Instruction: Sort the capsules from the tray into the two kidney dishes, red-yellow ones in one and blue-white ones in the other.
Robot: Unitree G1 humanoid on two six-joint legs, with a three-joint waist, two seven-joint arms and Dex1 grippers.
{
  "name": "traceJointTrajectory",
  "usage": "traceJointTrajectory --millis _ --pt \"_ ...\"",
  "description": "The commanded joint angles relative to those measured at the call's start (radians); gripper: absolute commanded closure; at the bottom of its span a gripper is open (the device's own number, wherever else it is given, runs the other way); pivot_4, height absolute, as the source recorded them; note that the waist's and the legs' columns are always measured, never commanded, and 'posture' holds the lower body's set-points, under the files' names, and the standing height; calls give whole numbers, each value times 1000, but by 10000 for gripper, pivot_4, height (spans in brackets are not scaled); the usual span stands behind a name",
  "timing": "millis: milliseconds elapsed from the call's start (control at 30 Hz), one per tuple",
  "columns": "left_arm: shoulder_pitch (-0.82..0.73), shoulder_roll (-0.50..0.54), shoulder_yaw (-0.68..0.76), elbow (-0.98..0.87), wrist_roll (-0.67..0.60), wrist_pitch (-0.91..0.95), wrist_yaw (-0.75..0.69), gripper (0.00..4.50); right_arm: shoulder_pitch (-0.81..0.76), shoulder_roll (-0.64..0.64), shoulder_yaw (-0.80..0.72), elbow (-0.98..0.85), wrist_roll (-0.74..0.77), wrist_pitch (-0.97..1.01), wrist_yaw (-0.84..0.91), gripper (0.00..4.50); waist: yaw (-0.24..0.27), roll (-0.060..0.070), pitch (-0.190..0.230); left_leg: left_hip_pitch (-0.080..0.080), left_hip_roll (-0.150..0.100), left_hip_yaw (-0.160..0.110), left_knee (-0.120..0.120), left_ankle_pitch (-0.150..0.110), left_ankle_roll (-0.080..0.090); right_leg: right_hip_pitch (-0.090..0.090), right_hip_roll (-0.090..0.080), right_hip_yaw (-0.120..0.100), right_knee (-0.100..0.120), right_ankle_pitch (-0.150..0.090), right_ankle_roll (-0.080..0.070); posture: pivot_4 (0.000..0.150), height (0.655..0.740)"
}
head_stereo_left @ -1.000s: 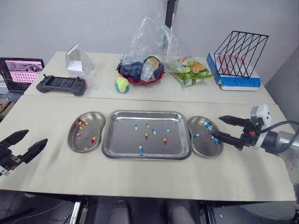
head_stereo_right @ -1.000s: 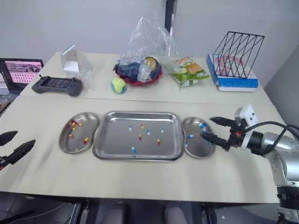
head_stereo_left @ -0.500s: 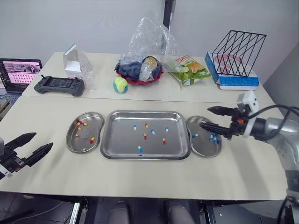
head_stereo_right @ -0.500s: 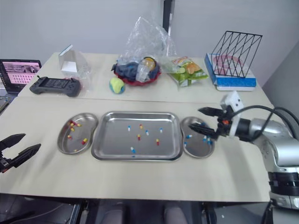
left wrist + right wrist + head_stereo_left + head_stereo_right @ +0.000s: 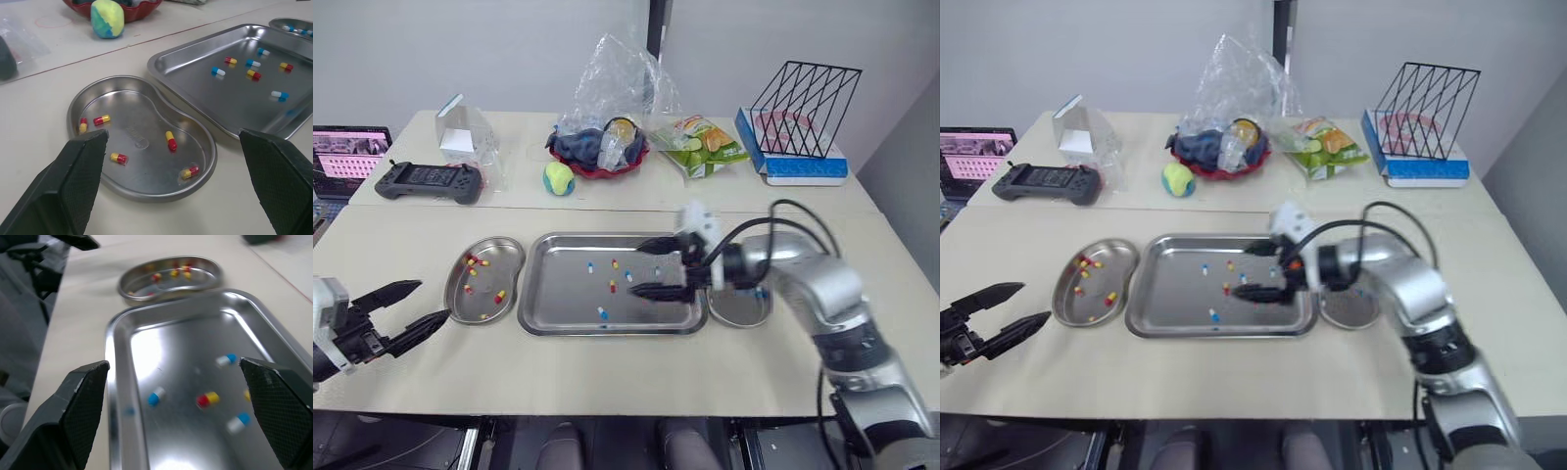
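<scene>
- The rectangular stainless-steel tray [image 5: 563,294] lies at the middle of the beige table [image 5: 607,392], with raised rim and rounded corners.
- Loose blue-white capsules [image 5: 218,71] and red-yellow capsules [image 5: 254,74] lie scattered on the tray floor, apart from one another.
- The left kidney-shaped steel dish [image 5: 137,107] sits just beside the tray's left rim and holds only red-yellow capsules.
- The right kidney-shaped steel dish [image 5: 739,311] sits just beside the tray's right rim. The right arm crosses above it and hides its far part. Blue-white capsules show in it.
- The right gripper [image 5: 638,268] hangs over the right half of the tray, jaws spread wide, nothing between them.
- The left gripper [image 5: 431,301] hangs near the table's front left edge, clear of the left dish, jaws spread wide, holding nothing.
- Along the far side of the table:
  - black game controller [image 5: 426,182]
  - small white carton in clear film [image 5: 460,132]
  - yellow-green ball [image 5: 558,177]
  - red bowl under a crumpled clear plastic bag [image 5: 607,98]
  - green snack packet [image 5: 700,147]
  - black wire rack [image 5: 803,98] on a blue-white box [image 5: 798,171]
- An open laptop [image 5: 347,157] stands off the table's left end.
</scene>
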Motion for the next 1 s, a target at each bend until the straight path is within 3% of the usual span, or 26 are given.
traceJointTrajectory --millis 33,400,1000 --pt "19 8 8 -34 -3 -11 2 149 -33 48 91 16 -99 -38 -40 0 1 0 0 -1 0 0 0 0 0 -1 0 -1 0 0 0 1500 7174" --pt "21 15 8 -37 0 -22 13 149 -28 219 172 127 -224 16 -171 0 4 0 0 -1 0 0 0 0 0 -1 -4 -10 1 -1 -2 1500 7174" --pt "-11 19 -24 -14 0 -9 17 149 -45 325 120 172 -245 94 -284 0 2 0 0 -1 0 -1 0 0 0 -2 -4 -11 2 -1 -2 1500 7174"
